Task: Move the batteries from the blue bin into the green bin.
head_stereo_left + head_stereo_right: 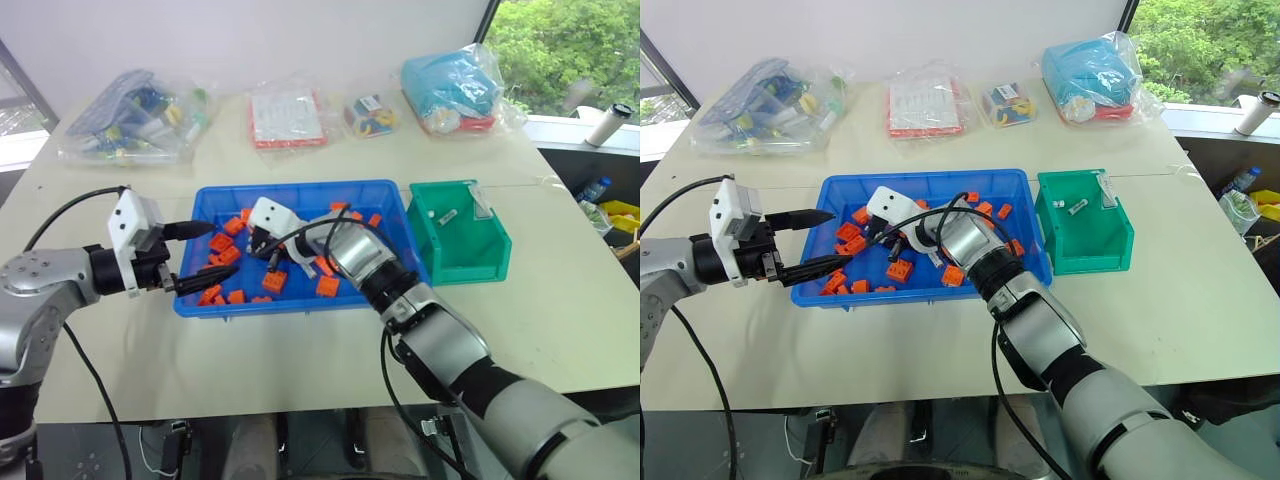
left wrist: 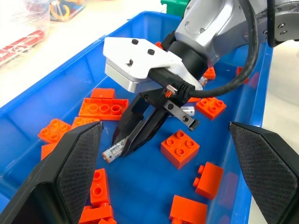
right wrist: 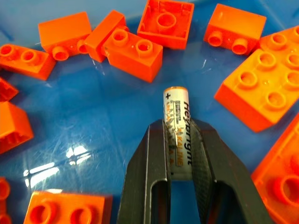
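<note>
The blue bin [image 1: 300,188] lies mid-table, strewn with several orange blocks [image 1: 327,286]. My right gripper [image 1: 258,245] reaches down into it and is shut on a battery [image 3: 176,100], which pokes out past the fingertips just above the bin floor. From the left wrist view the same battery [image 2: 108,152] shows at the tip of the closed black fingers [image 2: 140,130]. My left gripper [image 1: 203,256] hovers open over the bin's left end, holding nothing. The green bin [image 1: 462,250] stands against the blue bin's right side, with two batteries [image 1: 447,214] inside it.
Clear bags of parts line the back of the table: a large one [image 1: 135,115] at the left, two small ones [image 1: 287,118] [image 1: 372,115] in the middle, a teal one [image 1: 455,90] at the right. A white tumbler [image 1: 610,125] stands on the sill.
</note>
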Controlling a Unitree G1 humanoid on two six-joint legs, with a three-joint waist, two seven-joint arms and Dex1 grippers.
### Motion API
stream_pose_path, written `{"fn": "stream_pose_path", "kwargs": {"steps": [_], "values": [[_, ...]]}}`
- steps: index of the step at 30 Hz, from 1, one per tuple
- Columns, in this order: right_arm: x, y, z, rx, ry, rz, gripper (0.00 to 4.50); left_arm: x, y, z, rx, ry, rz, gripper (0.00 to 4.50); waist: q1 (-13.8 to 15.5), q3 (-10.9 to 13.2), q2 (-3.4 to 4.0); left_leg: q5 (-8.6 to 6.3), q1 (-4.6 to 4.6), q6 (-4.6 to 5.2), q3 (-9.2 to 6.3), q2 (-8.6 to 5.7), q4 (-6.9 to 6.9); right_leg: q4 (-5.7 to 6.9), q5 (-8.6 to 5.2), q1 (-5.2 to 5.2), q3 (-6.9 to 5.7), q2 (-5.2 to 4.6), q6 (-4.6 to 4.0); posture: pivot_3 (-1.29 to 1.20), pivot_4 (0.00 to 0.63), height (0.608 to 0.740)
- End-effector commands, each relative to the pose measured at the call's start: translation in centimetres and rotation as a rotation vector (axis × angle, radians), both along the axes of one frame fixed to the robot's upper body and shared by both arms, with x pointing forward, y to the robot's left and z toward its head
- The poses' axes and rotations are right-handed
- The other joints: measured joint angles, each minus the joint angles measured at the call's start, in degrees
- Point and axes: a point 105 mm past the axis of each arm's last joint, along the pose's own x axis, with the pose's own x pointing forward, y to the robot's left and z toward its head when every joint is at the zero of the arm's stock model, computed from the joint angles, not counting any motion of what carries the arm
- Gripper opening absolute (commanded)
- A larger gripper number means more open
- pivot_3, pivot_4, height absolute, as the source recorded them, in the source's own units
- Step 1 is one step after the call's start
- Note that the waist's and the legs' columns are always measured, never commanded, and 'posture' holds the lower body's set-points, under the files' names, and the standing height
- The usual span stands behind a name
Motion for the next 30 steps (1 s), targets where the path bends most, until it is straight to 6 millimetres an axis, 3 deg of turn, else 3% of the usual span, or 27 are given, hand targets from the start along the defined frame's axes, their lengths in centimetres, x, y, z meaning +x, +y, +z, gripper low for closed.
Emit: {"fn": "stream_pose_path", "kwargs": {"steps": [1,4,7,12,16,19,20,22,24,26,30], "values": [[-1.1,-2.2,5.1,0.116,-0.032,0.049,0.09,-0.5,-1.5,0.5,-0.006,-0.008,-0.085,4.5,0.5,0.0,0.03,0.0,-0.04,0.0,-0.04,-0.01,0.01,-0.01,0.0,0.0,-0.02,-0.03,0.0,0.0,0.15,0.737],[-1.3,-7.3,8.4,0.162,-0.066,-0.039,0.09,-1.0,-2.7,0.2,-0.009,0.008,-0.159,4.5,1.1,0.0,0.0,0.0,-0.1,0.01,-0.14,-0.06,0.05,-0.04,0.0,-0.02,-0.02,-0.09,0.01,0.0,0.15,0.737],[-1.2,-17.1,11.0,0.158,-0.093,-0.293,0.09,-1.1,-4.2,0.4,-0.031,0.01,-0.242,4.5,2.5,0.0,0.0,-0.01,-0.1,0.01,-0.16,-0.08,0.08,-0.07,-0.01,0.03,-0.1,-0.09,0.0,0.0,0.15,0.737],[-2.6,-26.1,11.8,0.101,-0.119,-0.581,0.09,-0.6,-5.0,0.5,-0.033,0.01,-0.301,4.5,2.3,0.0,-0.01,-0.01,0.0,0.02,-0.08,-0.08,0.07,-0.13,-0.12,0.09,-0.13,-0.06,-0.22,0.0,0.15,0.737],[-3.8,-30.2,11.0,0.096,-0.092,-0.748,0.09,-0.1,-5.3,0.5,-0.025,0.006,-0.331,4.5,1.4,0.0,0.02,-0.01,0.03,0.03,-0.11,-0.06,0.02,-0.03,-0.1,0.06,-0.13,0.02,-0.17,0.0,0.15,0.737],[-4.4,-31.1,9.5,0.074,-0.071,-0.789,0.09,0.3,-5.4,0.6,-0.02,0.001,-0.342,4.5,1.4,0.0,0.01,-0.01,0.03,0.04,-0.14,-0.05,0.03,-0.03,-0.1,0.06,-0.12,0.06,-0.15,0.0,0.15,0.737],[-4.4,-31.1,9.3,0.071,-0.07,-0.795,1.12,0.4,-5.4,0.6,-0.02,0.0,-0.344,4.5,1.4,0.0,0.01,-0.01,0.02,0.04,-0.13,-0.05,0.03,-0.04,-0.1,0.06,-0.11,0.06,-0.15,0.0,0.15,0.737],[-4.4,-31.2,9.0,0.063,-0.078,-0.805,1.91,0.5,-5.4,0.7,-0.018,-0.002,-0.349,4.5,1.5,0.0,0.01,0.0,0.02,0.04,-0.14,-0.05,0.04,-0.04,-0.1,0.06,-0.11,0.06,-0.14,0.0,0.15,0.737],[-3.8,-31.0,10.1,0.061,-0.131,-0.786,2.8,0.5,-5.5,0.7,-0.013,-0.004,-0.359,4.5,1.6,0.0,0.02,0.0,0.01,0.04,-0.14,-0.06,0.06,-0.04,-0.1,0.06,-0.1,0.05,-0.14,0.0,0.15,0.737],[-3.4,-29.8,11.5,0.084,-0.182,-0.728,2.8,0.5,-5.5,0.8,-0.009,-0.004,-0.364,4.5,1.6,0.0,0.03,0.0,0.0,0.04,-0.15,-0.06,0.07,-0.04,-0.1,0.06,-0.1,0.05,-0.14,0.0,0.15,0.737],[-3.1,-22.9,13.4,0.191,-0.171,-0.501,2.8,0.1,-5.4,0.6,0.011,0.005,-0.38,4.5,1.2,0.0,0.03,0.0,0.02,0.04,-0.19,-0.01,0.06,-0.03,-0.1,0.05,-0.09,0.12,-0.14,0.0,0.15,0.737]]}}
